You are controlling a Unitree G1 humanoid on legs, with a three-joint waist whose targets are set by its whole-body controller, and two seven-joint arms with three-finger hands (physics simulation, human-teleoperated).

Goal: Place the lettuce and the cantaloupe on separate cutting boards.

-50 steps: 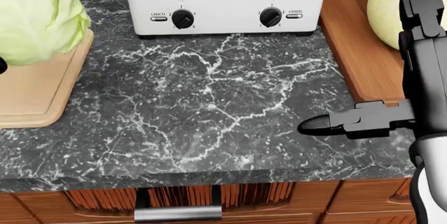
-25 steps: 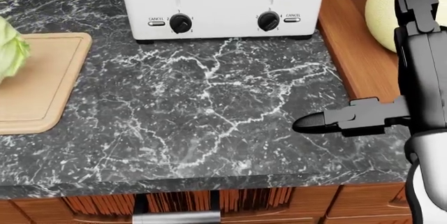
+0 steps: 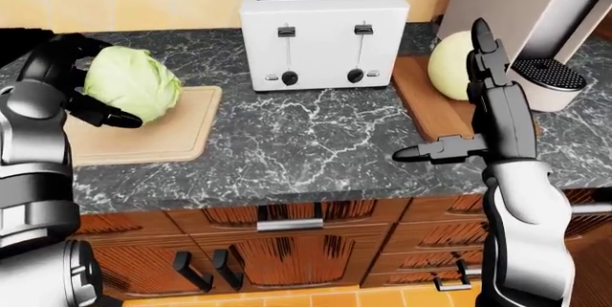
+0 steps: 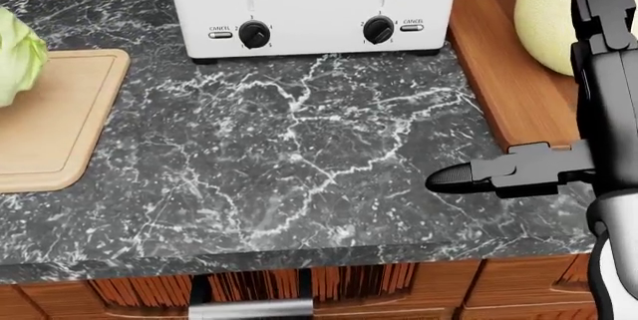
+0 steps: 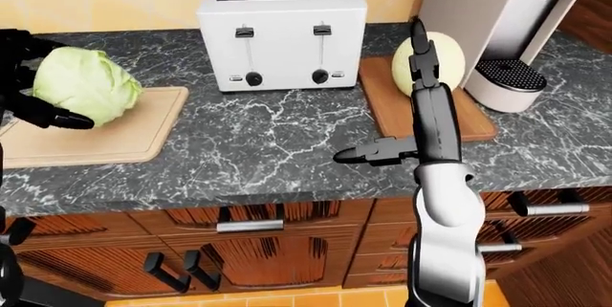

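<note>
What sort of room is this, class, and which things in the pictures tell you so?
Most likely a kitchen: a white four-slot toaster stands on a dark marbled stone counter, with brown wooden drawers and cabinets beneath it.

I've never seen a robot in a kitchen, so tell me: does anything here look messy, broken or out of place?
Nothing stands out. The lettuce is over the light board, gripped by the left hand. The cantaloupe sits on the dark board. The toaster stands upright between them. The right hand is open and empty.
</note>
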